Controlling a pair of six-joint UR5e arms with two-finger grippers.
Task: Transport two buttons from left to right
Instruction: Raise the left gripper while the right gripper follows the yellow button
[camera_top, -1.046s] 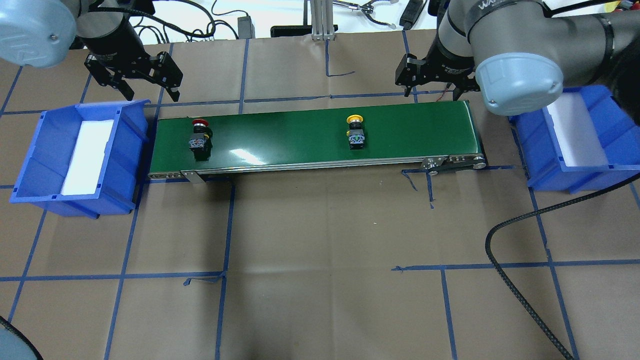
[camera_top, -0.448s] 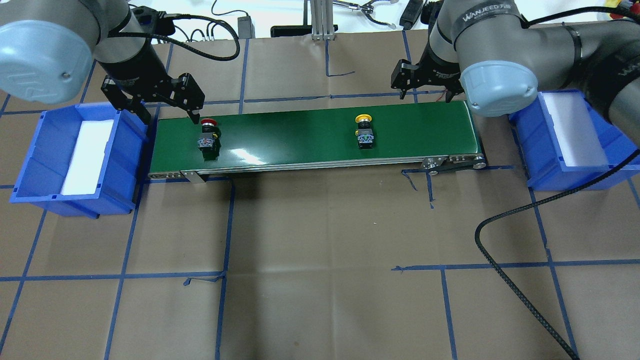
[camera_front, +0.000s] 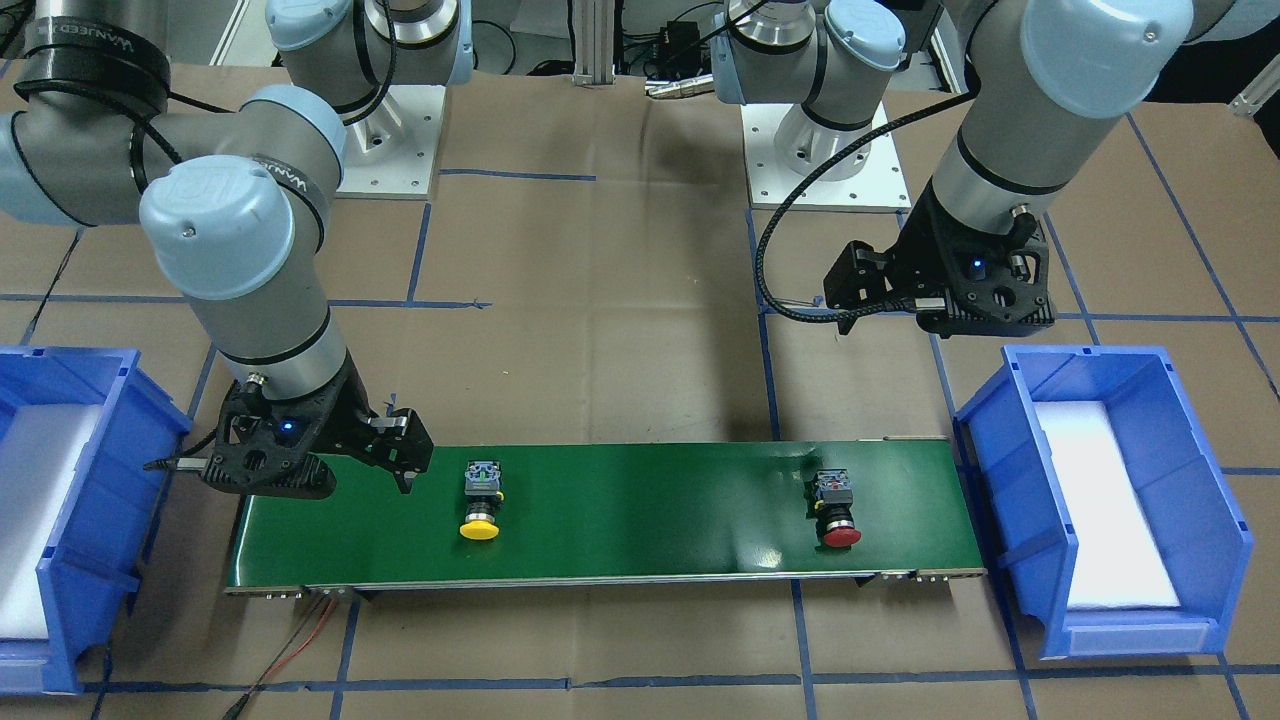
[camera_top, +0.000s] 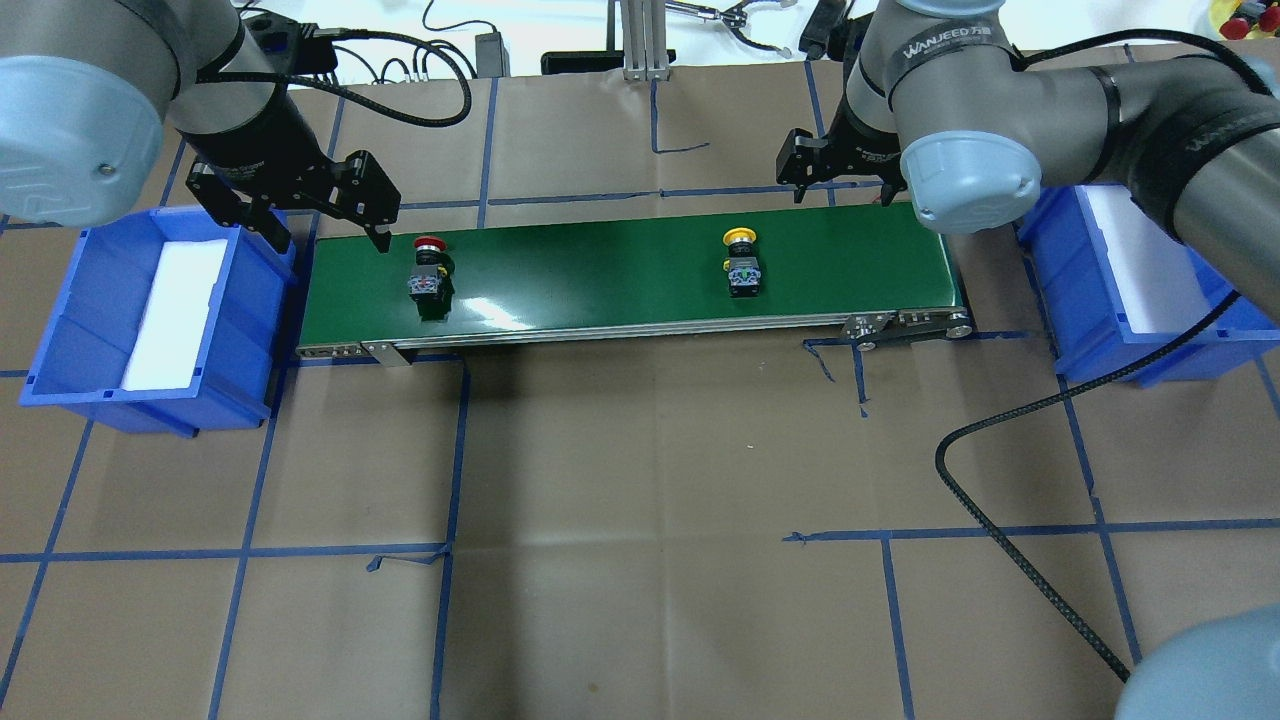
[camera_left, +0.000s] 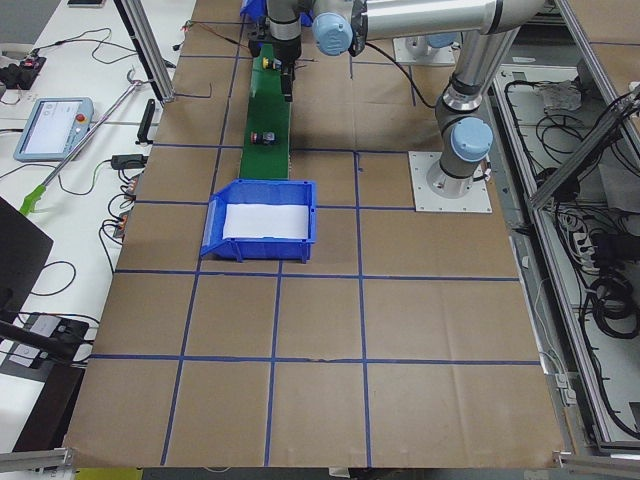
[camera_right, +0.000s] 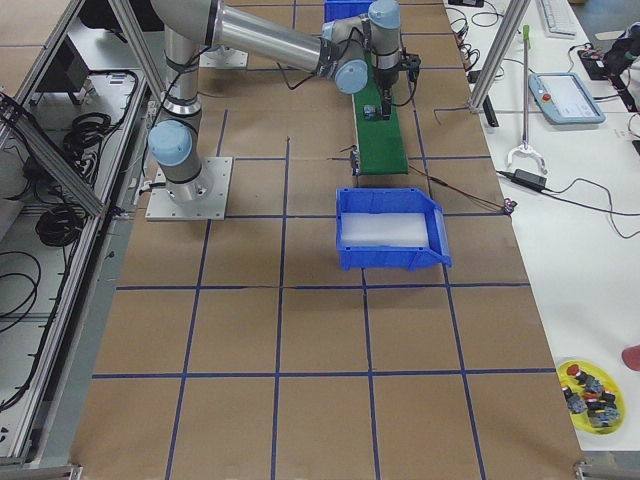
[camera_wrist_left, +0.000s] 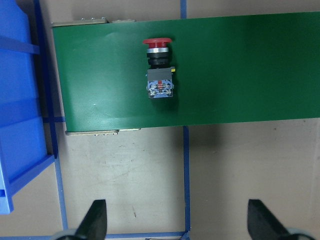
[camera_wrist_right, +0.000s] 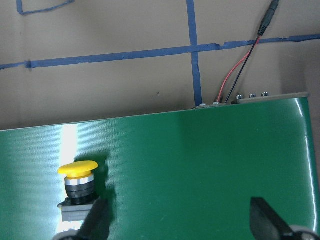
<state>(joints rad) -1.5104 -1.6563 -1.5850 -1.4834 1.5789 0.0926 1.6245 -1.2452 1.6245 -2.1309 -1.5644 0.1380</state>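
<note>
Table (camera_top: 640, 480) nearest us, brown paper taped into blue squares, and lying across it the green belt (camera_top: 600, 260). That belt runs left to right, so I'd say it does the carrying here.

Red button (camera_top: 430, 278) lies on its side close to the belt's left end, cap toward the belt's far edge. Yellow button (camera_top: 741, 268) lies the same way, past the belt's middle toward its right end. On their sides they can't topple, and the block bodies give the fingers flat faces to grasp. Nothing touches either one.

Left bin (camera_top: 245, 335) sits against the belt's left end, and the right bin (camera_top: 1090, 320) stands just off its right end. Each is lined with white foam (camera_front: 1105, 500), a soft landing by my reckoning. No button in the right bin yet.

Left gripper (camera_top: 330, 232) hangs high over the belt's left end, fingers spread wide and holding nothing, well clear of the red button. Right gripper (camera_top: 842, 190) is moving lower over the belt's right stretch, also spread and empty. Its wrist view puts the yellow button just beside one finger. I read that as coming down to get the button between the fingers. Close too early and it clips the cap.

Cables (camera_top: 400, 60) trail beyond the belt's far edge.
</note>
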